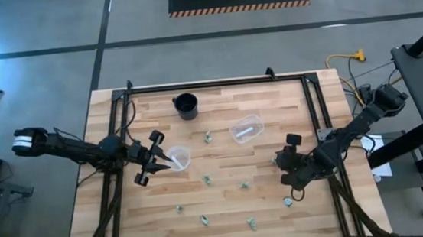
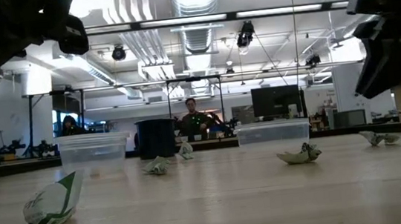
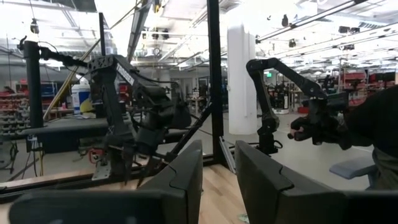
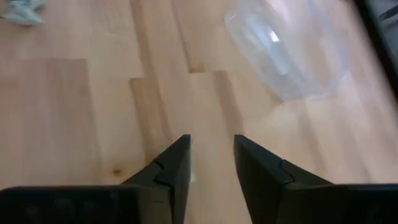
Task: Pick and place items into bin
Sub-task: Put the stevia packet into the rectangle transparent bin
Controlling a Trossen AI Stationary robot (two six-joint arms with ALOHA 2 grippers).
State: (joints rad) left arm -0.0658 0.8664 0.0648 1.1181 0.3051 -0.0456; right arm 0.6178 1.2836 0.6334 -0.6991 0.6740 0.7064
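Several tiny pale green-and-silvery items (image 1: 207,179) lie scattered on the wooden table, and they show in the low view too (image 2: 53,206). A clear cup (image 1: 178,158) stands left of centre. A second clear container (image 1: 247,128) lies near the middle and also shows in the right wrist view (image 4: 292,50). My left gripper (image 1: 168,161) is open, pointing level toward the clear cup's left side. My right gripper (image 4: 211,162) is open above bare wood at the table's right (image 1: 283,162), slanting down toward the clear container and holding nothing. My left gripper's fingertips (image 1: 169,162) reach the clear cup's left rim (image 1: 172,157) in the high view. They do not touch it. Its wrist view looks level past the fingers and shows no cup.
A black cup (image 1: 186,105) stands near the far edge. A black frame (image 1: 216,82) runs along the far edge and both sides. One item (image 1: 288,201) lies just near-side of my right gripper. People show in the room behind the table (image 2: 192,120).
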